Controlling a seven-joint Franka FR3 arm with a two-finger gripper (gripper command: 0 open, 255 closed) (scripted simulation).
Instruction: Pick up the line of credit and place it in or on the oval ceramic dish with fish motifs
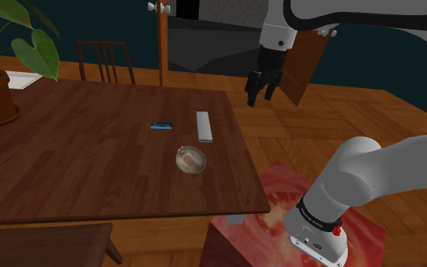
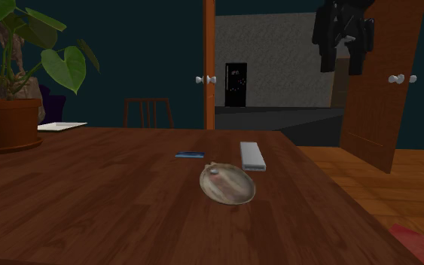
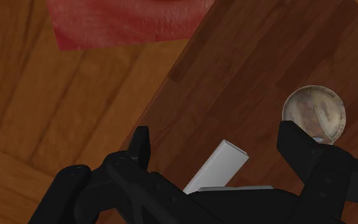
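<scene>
Dark wood-grain table (image 1: pixel 90 171): flat blue card (image 1: pixel 161 125), oval glossy dish (image 1: pixel 191 160).

The arm (image 1: pixel 371 173) extended from the five o'clock corner of the shoulder view and arched overhead toward twelve o'clock. From the wrist (image 1: pixel 278 36) the gripper (image 1: pixel 261 96) hung, pointing apparently toward seven o'clock. Its fingers (image 3: pixel 139 145) stood apart, clasping nothing.
</scene>
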